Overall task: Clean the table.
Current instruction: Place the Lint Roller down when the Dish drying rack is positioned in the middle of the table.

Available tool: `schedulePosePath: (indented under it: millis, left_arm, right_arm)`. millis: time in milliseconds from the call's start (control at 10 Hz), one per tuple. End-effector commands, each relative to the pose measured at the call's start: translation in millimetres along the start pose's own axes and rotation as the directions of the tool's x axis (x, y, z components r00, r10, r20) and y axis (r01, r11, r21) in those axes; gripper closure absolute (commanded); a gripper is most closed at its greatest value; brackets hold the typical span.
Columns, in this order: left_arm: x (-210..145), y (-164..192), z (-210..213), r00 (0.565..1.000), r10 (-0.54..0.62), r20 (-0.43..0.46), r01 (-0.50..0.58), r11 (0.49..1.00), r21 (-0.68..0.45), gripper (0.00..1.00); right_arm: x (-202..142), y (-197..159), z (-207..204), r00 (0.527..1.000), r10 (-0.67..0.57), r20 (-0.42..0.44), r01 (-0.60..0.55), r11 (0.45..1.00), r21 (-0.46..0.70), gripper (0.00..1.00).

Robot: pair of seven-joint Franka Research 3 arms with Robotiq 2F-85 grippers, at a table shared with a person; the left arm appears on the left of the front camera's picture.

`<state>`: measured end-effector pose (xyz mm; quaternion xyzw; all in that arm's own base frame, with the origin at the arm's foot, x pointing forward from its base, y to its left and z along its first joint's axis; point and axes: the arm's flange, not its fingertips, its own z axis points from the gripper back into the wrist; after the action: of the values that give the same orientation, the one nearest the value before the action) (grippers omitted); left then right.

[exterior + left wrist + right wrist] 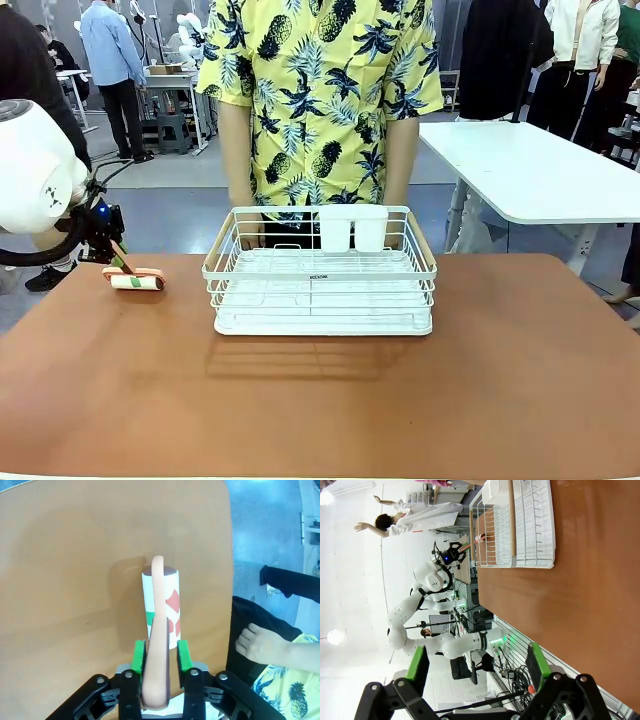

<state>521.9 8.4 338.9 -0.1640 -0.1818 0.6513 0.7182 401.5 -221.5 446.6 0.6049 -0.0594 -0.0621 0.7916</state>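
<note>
A lint roller (pixel 137 281) with a peach handle and a white paper roll lies on the reddish-brown table (pixel 320 400) near its far left edge. In the left wrist view the lint roller (pixel 161 605) points away from the camera over the table (pixel 65 580). Its handle runs back between the green pads of my left gripper (pixel 161 655). The jaws stand slightly apart, with a thin gap beside the handle. In the front view my left gripper (pixel 115 258) sits just left of the roller. My right gripper (pixel 477 665) is open and holds nothing, off the table's (pixel 590 580) right end.
A white wire rack (pixel 320 270) with two white cups stands at the middle back of the table; the rack (pixel 515 525) also shows in the right wrist view. A person in a yellow shirt stands behind it, one hand (pixel 260 642) hanging near the table's back edge. A white-topped table (pixel 540 170) stands back right.
</note>
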Motion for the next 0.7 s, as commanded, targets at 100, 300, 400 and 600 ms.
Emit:
schedulePosePath:
  millis: [100, 300, 400, 600]
  left_arm:
    - [0.7, 9.1, 24.5, 0.998, 0.017, -0.064, -0.01, 0.994, 0.111, 0.39]
    - [5.3, 13.2, 53.4, 0.992, 0.012, -0.125, 0.024, 0.96, 0.279, 0.39]
    - [1.9, 12.9, 68.2, 0.991, 0.001, -0.134, 0.043, 0.944, 0.328, 0.11]
    - [-0.7, 5.6, 91.4, 1.0, 0.025, -0.015, -0.018, 0.935, 0.354, 0.0]
  right_arm:
    - [-0.8, 2.5, 0.5, 1.0, 0.005, -0.001, -0.005, 1.0, 0.004, 0.0]
    - [-0.8, 2.5, 0.5, 1.0, 0.005, -0.001, -0.005, 1.0, 0.004, 0.0]
    - [-0.8, 2.5, 0.5, 1.0, 0.005, -0.001, -0.005, 1.0, 0.004, 0.0]
    - [-0.8, 2.5, 0.5, 1.0, 0.005, -0.001, -0.005, 1.0, 0.004, 0.0]
